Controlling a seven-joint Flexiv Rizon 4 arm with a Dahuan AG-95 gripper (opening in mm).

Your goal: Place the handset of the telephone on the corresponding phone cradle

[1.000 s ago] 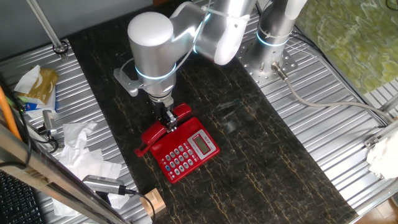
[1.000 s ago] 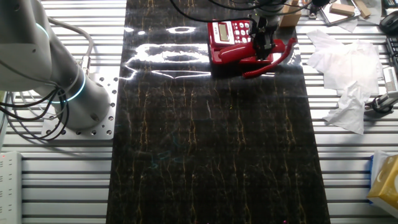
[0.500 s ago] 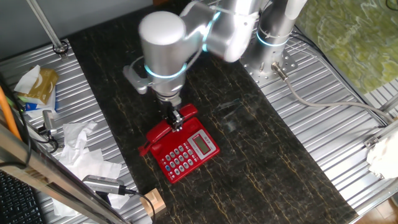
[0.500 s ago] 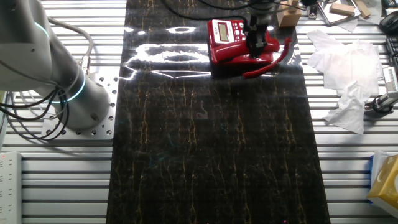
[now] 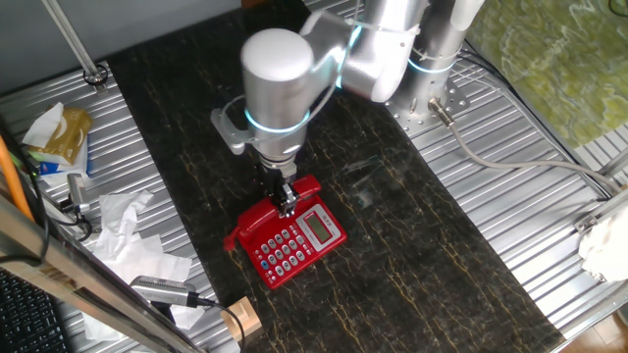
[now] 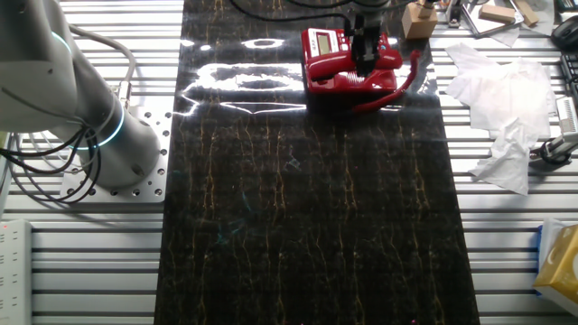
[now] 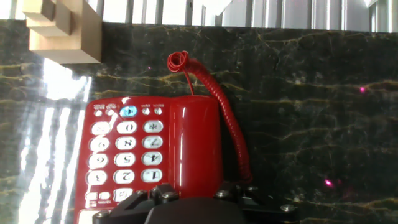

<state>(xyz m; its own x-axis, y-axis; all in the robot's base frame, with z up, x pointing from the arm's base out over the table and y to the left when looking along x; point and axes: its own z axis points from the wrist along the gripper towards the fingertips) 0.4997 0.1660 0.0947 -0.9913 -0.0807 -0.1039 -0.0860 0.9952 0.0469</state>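
The red handset (image 7: 196, 146) lies lengthwise along the right side of the telephone (image 7: 127, 149), beside the grey-white keypad, and covers the phone cradle. Its coiled red cord (image 7: 219, 109) curls off its far end onto the dark tabletop. My gripper (image 7: 193, 199) is at the bottom edge of the hand view, shut on the handset's near part. From one fixed camera, the gripper (image 5: 286, 201) stands upright over the telephone (image 5: 294, 245), holding the handset (image 5: 251, 226). The other fixed camera shows the gripper (image 6: 366, 56), the handset (image 6: 334, 79) and the telephone (image 6: 323, 43).
A wooden block (image 7: 62, 28) stands just beyond the phone, also seen from the fixed cameras (image 5: 240, 319) (image 6: 417, 18). Crumpled white tissue (image 5: 128, 230) (image 6: 501, 108) lies on the metal slats beside the dark mat. The arm's base (image 6: 99, 135) is bolted beside the mat's long edge.
The gripper has carried the handset sideways from beside the phone onto the base, where it now lines up with the keypad's edge. The cord trailed along with it.
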